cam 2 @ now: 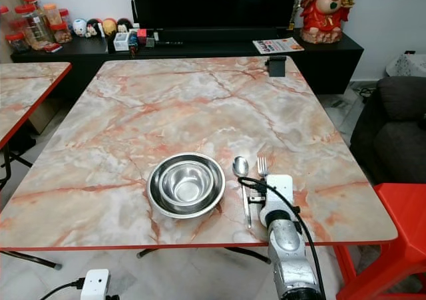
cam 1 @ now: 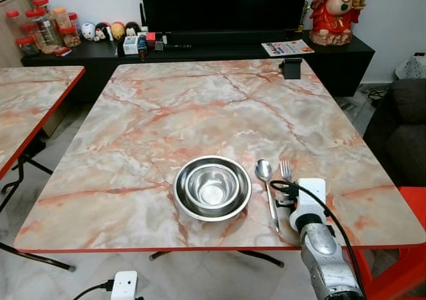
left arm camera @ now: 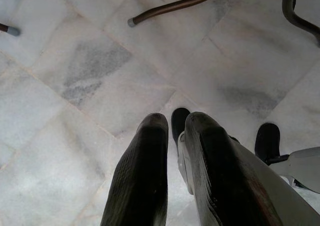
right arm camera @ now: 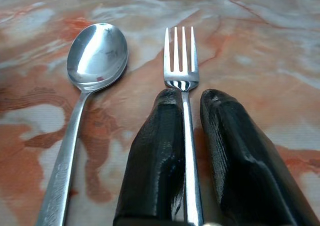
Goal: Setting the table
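Our right gripper (right arm camera: 186, 136) has its two black fingers (right arm camera: 155, 156) on either side of the fork (right arm camera: 182, 60) handle, one finger against it, a thin gap at the other. We read it as straddling the handle, loosely closed or just letting go; no firm clamp visible. The fork lies flat on the marble table (cam 1: 200, 107), tines pointing away from us, near the front right edge. Just beside it on the left lies the spoon (right arm camera: 95, 55), parallel, bowl facing up, not touching the fork. Left of the spoon sits the steel bowl (cam 1: 212, 187), which looks like a smaller bowl nested in a wider one.

Handling judgement: fork is thin, stiff, light, polished metal, so slippery. Best hold is mid-handle across the narrow sides, as here. Low profile on a hard top means the fingers must scrape close to the surface to get a grip.

Our left gripper (left arm camera: 172, 166) hangs idle over the tiled floor (left arm camera: 90, 70), fingers close together with a narrow gap, holding nothing.

Place setting looks nearly complete.
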